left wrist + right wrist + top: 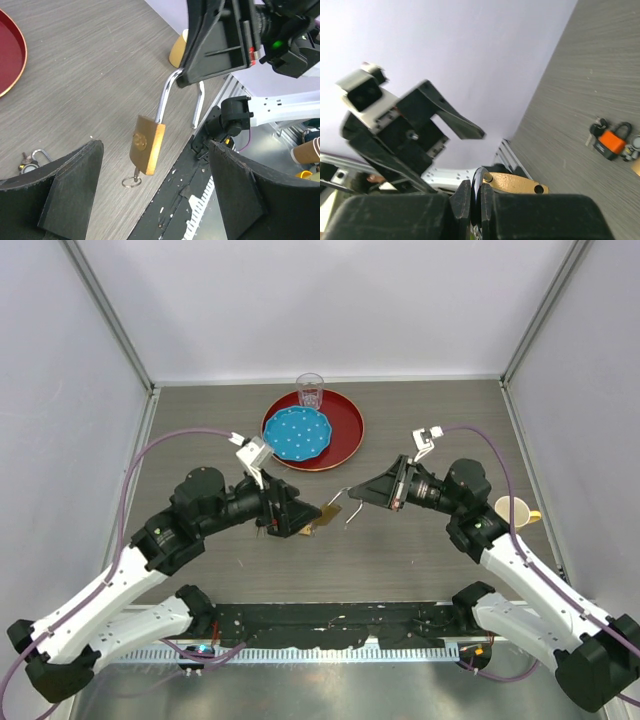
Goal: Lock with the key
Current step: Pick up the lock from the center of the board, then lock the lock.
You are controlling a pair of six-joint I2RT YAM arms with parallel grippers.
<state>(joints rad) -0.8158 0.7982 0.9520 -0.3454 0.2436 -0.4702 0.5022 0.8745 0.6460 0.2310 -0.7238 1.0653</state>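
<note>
Left wrist view reveals key (135, 175) beneath brass padlock (146, 145).

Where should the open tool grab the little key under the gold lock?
Pinch the key by the end sticking out beneath the hanging lock, probably coming from the left side: the lock dangles by its loop, so only that end is exposed.

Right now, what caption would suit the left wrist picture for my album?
Right gripper holds a brass padlock by its open silver shackle, small key in its base, left fingers open.
</note>
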